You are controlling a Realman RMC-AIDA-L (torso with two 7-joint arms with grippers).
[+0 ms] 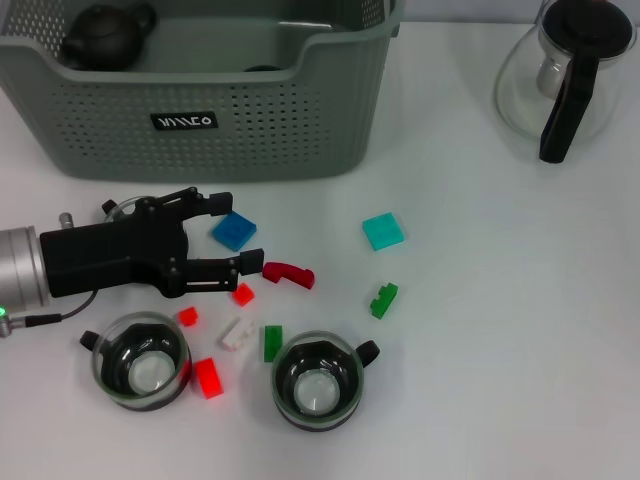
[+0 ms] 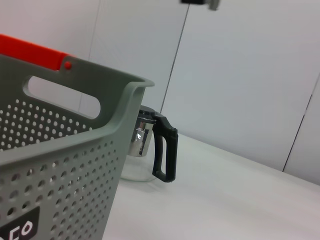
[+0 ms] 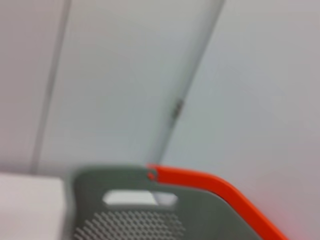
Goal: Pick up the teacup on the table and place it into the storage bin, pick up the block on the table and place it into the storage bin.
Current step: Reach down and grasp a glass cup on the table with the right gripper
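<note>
White table [image 1: 520, 330] — left gripper [image 1: 240, 232] low, jaws apart

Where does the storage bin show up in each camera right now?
Head view: storage bin fills the upper left, behind the open left gripper.
Left wrist view: its perforated wall and handle cut-out fill the left side.
Right wrist view: its rim along the bottom.
Shared landmark: the cut-out handle.

Teapot [image 1: 105, 36] in storage bin [image 1: 250, 130]; teacups [image 1: 140, 360] before bin

The white desk [image 1: 520, 330] is occupied by the storage bin [image 1: 200, 110] and a glass pot [image 1: 565, 75]. Three teacups [image 1: 140, 360] and scattered small blocks [image 1: 383, 231] are spread nearer.
</note>
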